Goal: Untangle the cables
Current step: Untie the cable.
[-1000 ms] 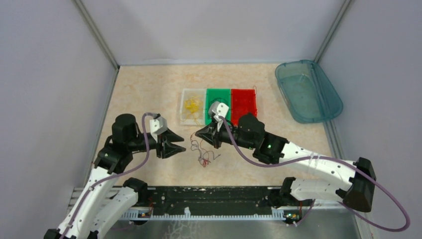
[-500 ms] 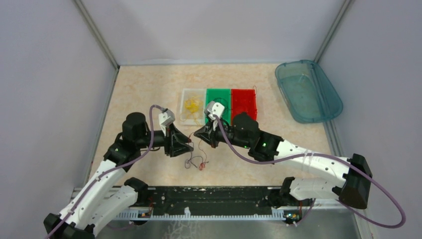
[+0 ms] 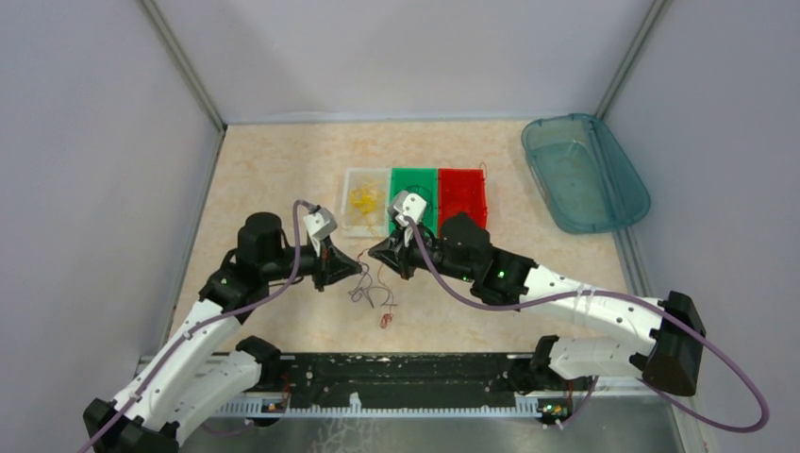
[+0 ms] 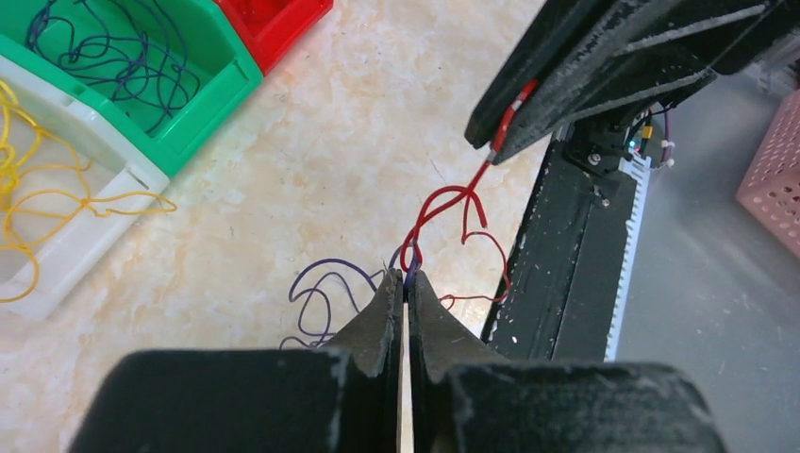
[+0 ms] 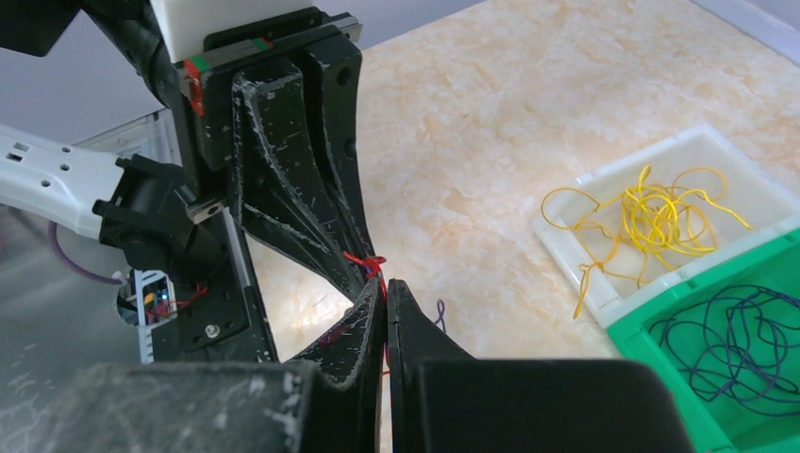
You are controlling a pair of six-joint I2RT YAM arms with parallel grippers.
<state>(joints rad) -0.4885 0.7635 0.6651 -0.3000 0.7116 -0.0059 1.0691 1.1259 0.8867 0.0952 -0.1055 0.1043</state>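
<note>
A small tangle of thin red and dark purple cables hangs between my two grippers just above the table. My left gripper is shut, with a purple cable and a red cable pinched at its tips. My right gripper is shut on the red cable, almost tip to tip with the left fingers. In the left wrist view the red cable runs up into the right gripper's fingertips. A red loop trails on the table.
Three small bins stand behind the grippers: a white bin with yellow wires, a green bin with dark wires, and a red bin. A teal tub sits at the back right. The black rail runs along the near edge.
My left gripper moved right toward the right gripper and closed on the tangle. The bunch of cables stayed slack between the two grippers. The right gripper barely moved.
</note>
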